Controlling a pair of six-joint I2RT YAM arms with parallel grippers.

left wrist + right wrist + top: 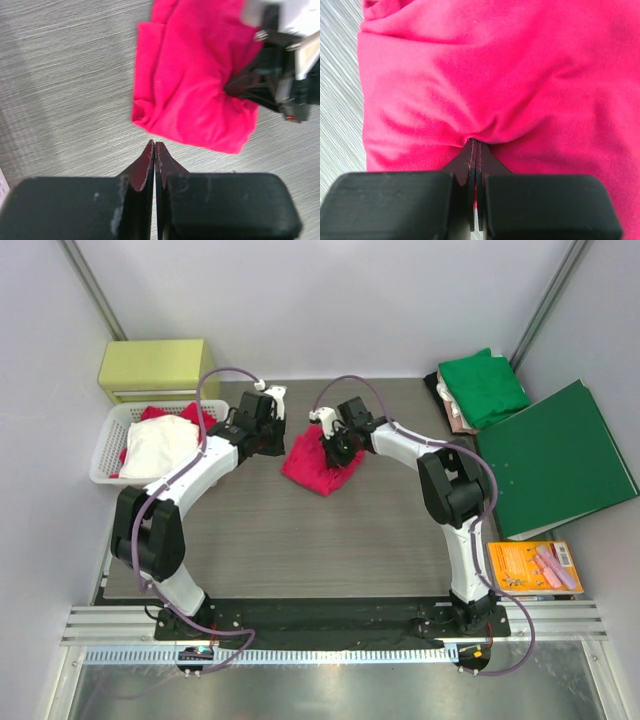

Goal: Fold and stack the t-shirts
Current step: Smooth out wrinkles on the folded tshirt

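A bright pinkish-red t-shirt (318, 468) lies crumpled in the middle of the table. My right gripper (335, 452) is shut on a puckered fold of it (495, 75), the fingertips (476, 141) buried in the cloth. Just left of the shirt (195, 80), my left gripper (278, 447) hangs over bare table, its jaws (155, 145) pressed together with nothing between them. At the back right a folded green t-shirt (485, 385) rests on a pale beige-pink one (457, 412).
A white basket (105, 455) at the left holds a cream cloth (160, 445) and a red cloth (165, 413). Behind it stands a yellow-green box (155, 368). A dark-green folder (555, 455) and an orange packet (535, 567) lie at the right.
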